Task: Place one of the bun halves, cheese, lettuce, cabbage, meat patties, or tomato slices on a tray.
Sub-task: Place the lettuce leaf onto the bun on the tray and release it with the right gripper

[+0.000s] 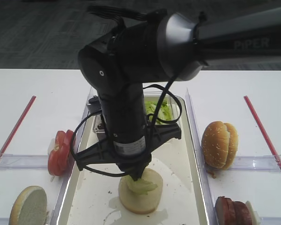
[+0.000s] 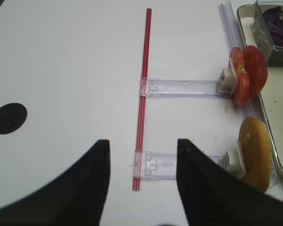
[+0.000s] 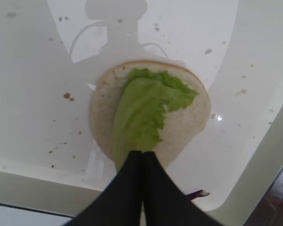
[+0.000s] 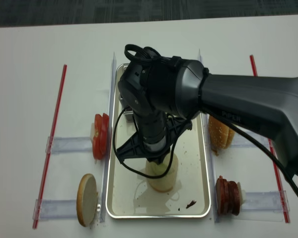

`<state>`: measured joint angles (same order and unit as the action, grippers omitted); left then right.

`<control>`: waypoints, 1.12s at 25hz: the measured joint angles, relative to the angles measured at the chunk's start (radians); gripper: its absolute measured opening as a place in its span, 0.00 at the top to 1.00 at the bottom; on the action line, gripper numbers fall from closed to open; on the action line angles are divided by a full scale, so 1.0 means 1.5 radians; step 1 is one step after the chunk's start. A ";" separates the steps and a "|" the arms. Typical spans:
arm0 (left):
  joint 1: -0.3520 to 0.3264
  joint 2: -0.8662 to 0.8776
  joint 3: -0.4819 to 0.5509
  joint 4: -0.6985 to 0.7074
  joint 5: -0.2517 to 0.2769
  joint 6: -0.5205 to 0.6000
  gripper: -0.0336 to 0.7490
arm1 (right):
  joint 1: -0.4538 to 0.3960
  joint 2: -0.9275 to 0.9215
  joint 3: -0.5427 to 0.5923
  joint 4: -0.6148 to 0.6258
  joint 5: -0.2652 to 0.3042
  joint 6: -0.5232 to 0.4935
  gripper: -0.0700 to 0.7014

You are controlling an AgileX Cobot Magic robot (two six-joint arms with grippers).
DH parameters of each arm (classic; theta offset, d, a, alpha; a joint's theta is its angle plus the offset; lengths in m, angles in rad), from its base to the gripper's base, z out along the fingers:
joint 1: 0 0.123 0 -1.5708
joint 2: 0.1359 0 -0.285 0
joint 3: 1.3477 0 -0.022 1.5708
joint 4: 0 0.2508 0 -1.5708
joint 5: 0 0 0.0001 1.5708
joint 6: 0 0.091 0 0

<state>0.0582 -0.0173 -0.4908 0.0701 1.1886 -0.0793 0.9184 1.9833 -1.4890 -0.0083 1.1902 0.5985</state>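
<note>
On the cream floor of the metal-rimmed tray [image 1: 189, 187] a bun half [image 3: 191, 125] lies cut face up. A crinkled light-green lettuce leaf [image 3: 141, 113] lies across it. My right gripper [image 3: 142, 153] hangs straight above and is shut on the leaf's near end. The left gripper [image 2: 142, 146] stands open above bare table left of the tray, with nothing between its fingers. Tomato slices [image 1: 60, 152] and another bun half [image 1: 29, 206] stand on edge left of the tray. More bun halves [image 1: 219, 144] and meat patties [image 1: 232, 211] stand at its right. Purple cabbage [image 2: 276, 21] fills a tub. No cheese is in view.
A clear tub of green leaves [image 1: 161, 110] sits at the tray's far end. Clear plastic holders [image 2: 179, 87] and red strips [image 2: 144, 94] lie on the white table on both sides. A purple scrap [image 4: 190, 203] and crumbs dot the tray floor.
</note>
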 joint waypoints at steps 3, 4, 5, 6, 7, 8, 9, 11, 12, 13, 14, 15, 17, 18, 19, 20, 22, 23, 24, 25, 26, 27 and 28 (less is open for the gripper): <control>0.000 0.000 0.000 0.000 0.000 0.000 0.57 | -0.001 0.000 0.000 0.009 0.010 -0.006 0.86; 0.000 0.000 0.000 0.000 0.000 0.000 0.57 | -0.001 0.000 0.000 0.011 0.011 -0.007 0.86; 0.000 0.000 0.000 0.000 0.000 0.000 0.57 | -0.001 0.000 0.000 0.010 0.012 -0.007 0.86; 0.000 0.000 0.000 0.000 0.000 0.000 0.57 | -0.001 0.000 0.000 0.010 0.013 -0.007 0.86; 0.000 0.000 0.000 0.000 0.000 0.000 0.57 | -0.001 0.000 0.000 0.010 0.013 -0.007 0.86; 0.000 0.000 0.000 0.000 0.000 0.000 0.57 | -0.001 0.000 0.000 0.010 0.013 -0.007 0.85; 0.000 0.000 0.000 0.000 0.000 0.000 0.57 | -0.001 0.000 0.000 0.010 0.013 -0.007 0.84; 0.000 0.000 0.000 0.000 0.000 0.000 0.57 | -0.001 0.000 0.000 0.010 0.013 -0.007 0.78; 0.000 0.000 0.000 0.000 0.000 0.000 0.57 | -0.001 0.000 0.000 0.010 0.013 -0.007 0.74; 0.000 0.000 0.000 0.000 0.000 0.000 0.57 | -0.001 0.000 0.000 0.010 0.013 -0.007 0.70; 0.000 0.000 0.000 0.000 0.000 0.000 0.57 | -0.001 0.000 0.000 0.010 0.013 -0.007 0.68; 0.000 0.000 0.000 0.000 0.000 0.000 0.57 | -0.001 0.000 0.000 0.010 0.013 -0.007 0.65; 0.000 0.000 0.000 0.000 0.000 0.000 0.57 | -0.001 0.000 0.000 0.010 0.013 -0.007 0.62; 0.000 0.000 0.000 0.000 0.000 0.000 0.57 | -0.001 0.000 0.000 0.010 0.013 -0.007 0.61; 0.000 0.000 0.000 0.000 0.000 0.000 0.57 | -0.001 0.000 0.000 0.010 0.013 -0.007 0.61; 0.000 0.000 0.000 0.000 0.000 0.000 0.57 | -0.001 0.000 0.000 0.010 0.013 -0.007 0.61; 0.000 0.000 0.000 0.000 0.000 0.000 0.57 | -0.001 0.000 0.000 0.010 0.013 -0.007 0.61; 0.000 0.000 0.000 0.000 0.000 0.000 0.57 | -0.001 0.000 0.000 0.010 0.013 -0.007 0.61; 0.000 0.000 0.000 0.000 0.000 0.000 0.57 | -0.001 0.000 0.000 0.010 0.013 -0.007 0.60; 0.000 0.000 0.000 0.000 0.000 0.000 0.57 | -0.001 0.000 0.000 0.010 0.013 -0.007 0.60; 0.000 0.000 0.000 0.000 0.000 0.000 0.57 | -0.001 0.000 0.000 0.010 0.013 -0.007 0.60; 0.000 0.000 0.000 0.000 0.000 0.000 0.57 | -0.001 0.000 0.000 0.010 0.013 -0.007 0.60; 0.000 0.000 0.000 0.000 0.000 0.000 0.57 | -0.001 0.000 0.000 0.010 0.013 -0.007 0.60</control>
<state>0.0582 -0.0173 -0.4908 0.0701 1.1886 -0.0793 0.9174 1.9833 -1.4890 0.0072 1.2104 0.5883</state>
